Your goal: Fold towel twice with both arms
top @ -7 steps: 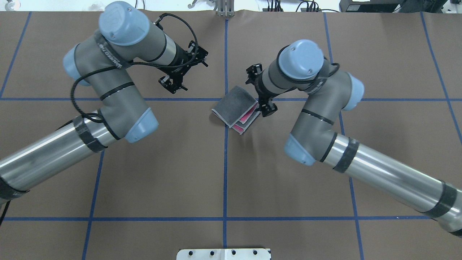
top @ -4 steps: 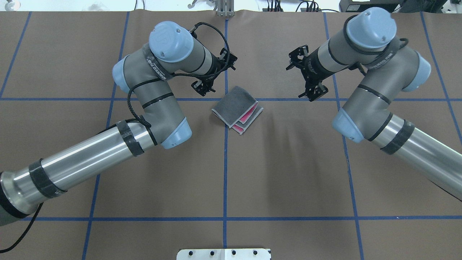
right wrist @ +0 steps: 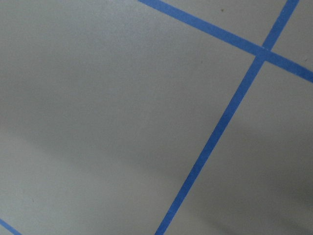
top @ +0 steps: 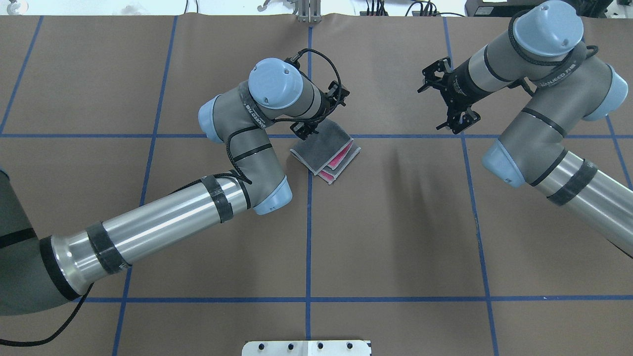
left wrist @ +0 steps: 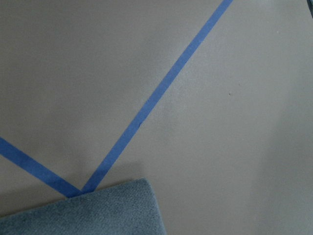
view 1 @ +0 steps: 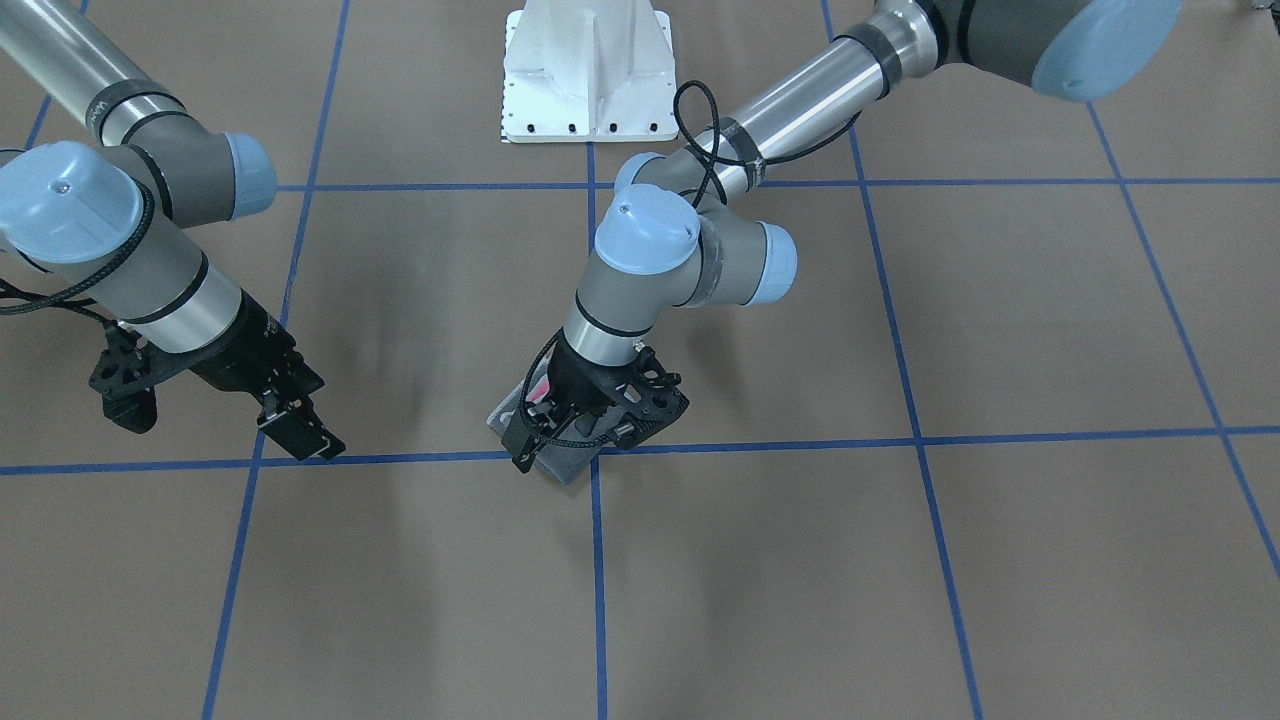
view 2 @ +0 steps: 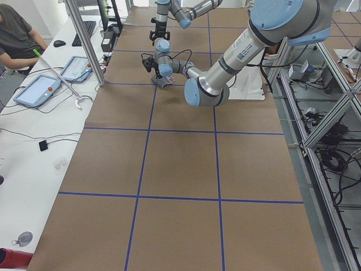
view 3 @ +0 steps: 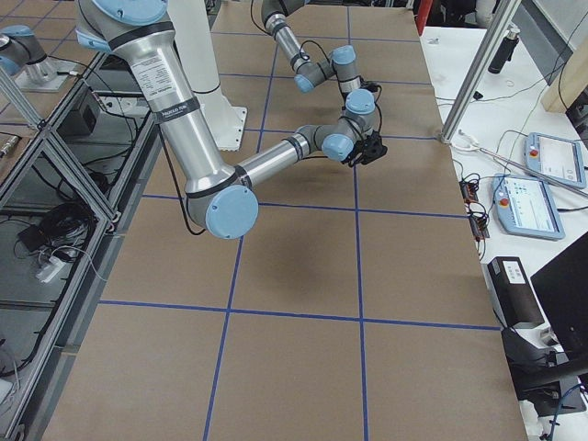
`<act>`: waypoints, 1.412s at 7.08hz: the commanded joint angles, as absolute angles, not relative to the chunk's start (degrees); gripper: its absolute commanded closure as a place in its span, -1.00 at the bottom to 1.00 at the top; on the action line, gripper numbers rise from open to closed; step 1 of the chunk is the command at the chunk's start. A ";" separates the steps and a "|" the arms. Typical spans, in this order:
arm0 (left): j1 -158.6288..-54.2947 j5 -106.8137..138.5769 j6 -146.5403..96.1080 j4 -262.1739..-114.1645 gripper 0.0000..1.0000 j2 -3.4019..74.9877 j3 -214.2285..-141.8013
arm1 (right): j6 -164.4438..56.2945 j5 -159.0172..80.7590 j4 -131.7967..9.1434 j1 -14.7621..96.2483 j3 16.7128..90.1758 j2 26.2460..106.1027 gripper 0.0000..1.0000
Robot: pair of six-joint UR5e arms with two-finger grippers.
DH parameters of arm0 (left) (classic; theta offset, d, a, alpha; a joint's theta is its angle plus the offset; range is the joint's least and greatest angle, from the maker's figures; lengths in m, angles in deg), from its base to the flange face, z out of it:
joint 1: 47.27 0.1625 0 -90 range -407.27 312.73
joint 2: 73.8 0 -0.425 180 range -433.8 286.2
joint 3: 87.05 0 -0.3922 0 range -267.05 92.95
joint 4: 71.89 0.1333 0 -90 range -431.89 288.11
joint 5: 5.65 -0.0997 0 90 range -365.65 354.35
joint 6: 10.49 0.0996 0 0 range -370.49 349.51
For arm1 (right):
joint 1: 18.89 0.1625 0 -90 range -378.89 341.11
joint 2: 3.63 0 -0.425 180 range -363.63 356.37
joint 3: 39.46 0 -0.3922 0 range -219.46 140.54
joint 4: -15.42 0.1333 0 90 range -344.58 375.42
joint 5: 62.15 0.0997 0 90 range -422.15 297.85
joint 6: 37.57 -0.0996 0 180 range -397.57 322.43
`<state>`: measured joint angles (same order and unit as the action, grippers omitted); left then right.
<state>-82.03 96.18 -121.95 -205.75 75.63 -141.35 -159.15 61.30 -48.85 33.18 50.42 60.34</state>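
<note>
The towel (top: pixel 324 151) lies folded near the table's middle, dark grey face up, with pink showing at its right edge. My left gripper (top: pixel 322 111) is open just over the towel's far left corner and holds nothing. In the front-facing view it (view 1: pixel 595 428) hides most of the towel (view 1: pixel 566 466). The left wrist view shows only a grey corner of the towel (left wrist: pixel 98 210) on the brown table. My right gripper (top: pixel 447 101) is open and empty, well to the right of the towel; it also shows in the front-facing view (view 1: pixel 210 412).
Blue tape lines (top: pixel 308 237) form a grid on the brown table cover. The white pedestal (view 1: pixel 588 70) stands at the robot's side of the table. Desks with tablets (view 2: pixel 36 90) and a seated person (view 2: pixel 17 34) line the far side.
My left arm has swung right until its gripper is over the towel's far left corner. My right arm has drawn back to the right, away from the towel. The towel has not moved.
</note>
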 commanded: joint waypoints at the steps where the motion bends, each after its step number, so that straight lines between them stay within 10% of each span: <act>1: -81.63 95.51 -121.67 -207.59 -1.00 76.93 -137.51 | -158.86 61.25 -48.74 33.32 50.36 61.14 -0.98; 10: -83.83 107.54 -121.23 -200.76 -1.00 69.64 -149.00 | -158.42 61.34 -49.18 34.64 50.36 60.70 -0.98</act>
<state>-84.12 105.85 -121.16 -203.44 70.93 -146.65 -158.42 61.34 -49.15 34.55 50.32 60.75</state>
